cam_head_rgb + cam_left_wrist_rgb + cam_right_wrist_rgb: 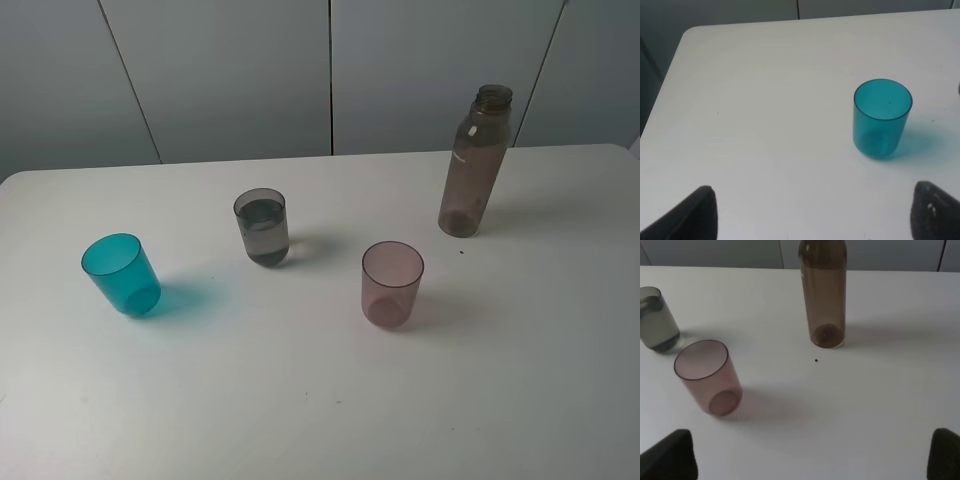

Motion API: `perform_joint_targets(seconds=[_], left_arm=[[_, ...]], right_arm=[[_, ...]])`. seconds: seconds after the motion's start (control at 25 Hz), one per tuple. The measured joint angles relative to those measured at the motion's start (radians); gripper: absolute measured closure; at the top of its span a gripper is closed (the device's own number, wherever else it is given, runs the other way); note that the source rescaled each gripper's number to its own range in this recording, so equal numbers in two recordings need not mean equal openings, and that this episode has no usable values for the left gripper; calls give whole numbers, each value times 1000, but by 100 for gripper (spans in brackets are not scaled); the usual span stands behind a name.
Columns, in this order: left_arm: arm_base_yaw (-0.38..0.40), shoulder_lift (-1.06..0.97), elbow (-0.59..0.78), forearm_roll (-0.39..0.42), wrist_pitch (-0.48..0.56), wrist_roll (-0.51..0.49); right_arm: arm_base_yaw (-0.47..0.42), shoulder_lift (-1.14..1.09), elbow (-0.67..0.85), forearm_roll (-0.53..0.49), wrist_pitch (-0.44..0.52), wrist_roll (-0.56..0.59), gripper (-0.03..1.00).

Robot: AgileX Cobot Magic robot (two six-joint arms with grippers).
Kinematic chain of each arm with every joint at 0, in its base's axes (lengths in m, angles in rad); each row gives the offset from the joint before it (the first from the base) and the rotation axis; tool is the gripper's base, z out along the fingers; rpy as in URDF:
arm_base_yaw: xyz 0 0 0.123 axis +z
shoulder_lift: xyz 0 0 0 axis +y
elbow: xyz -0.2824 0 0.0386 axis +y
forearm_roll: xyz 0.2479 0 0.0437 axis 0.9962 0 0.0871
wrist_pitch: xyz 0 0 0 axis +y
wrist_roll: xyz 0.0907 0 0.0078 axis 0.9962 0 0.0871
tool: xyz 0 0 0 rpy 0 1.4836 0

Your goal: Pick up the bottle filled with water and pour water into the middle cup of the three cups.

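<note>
Bottle-and-cups layout on the white worktop (300,400), going left to right in the high view: the teal cup (122,274) sits furthest left, upright and on its own. Next comes the middle cup (263,227), the smoky grey one, set a bit further back, and it clearly has water in it (the level shows most of the way up the wall). Then the pale pink-mauve cup (392,284), closer to the front, with nothing visible inside. Furthest right and furthest back stands the bottle (475,165), upright, cap off, threaded neck showing, a small white mark near its shoulder. It looks basically drained. All four things stand well apart from each other, nothing touching.

Neither arm shows in the high view. From the left wrist camera, the left gripper (812,212) has its fingers (695,215) spread wide with nothing between them, and the teal cup is out ahead. Same story for the right gripper (807,455): fingers (670,455) spread wide, holding nothing, with the pink cup and the bottle out ahead.
</note>
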Motion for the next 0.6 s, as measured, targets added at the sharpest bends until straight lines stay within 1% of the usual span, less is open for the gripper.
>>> perform_joint_targets(seconds=[0.16,0.36,0.52,0.6], left_arm=[[0,0,0,2,0,0],[0,0,0,4,0,0],[0,0,0,4,0,0],[0,0,0,4,0,0]], right_arm=[[0,-2,0,-5,-2,0,-2],[-5,-4,0,-36,-2,12,-2],[-76,-4,0,-48,-2,-4,-2],[-132,-4,0,-48,-2,-17,-2]])
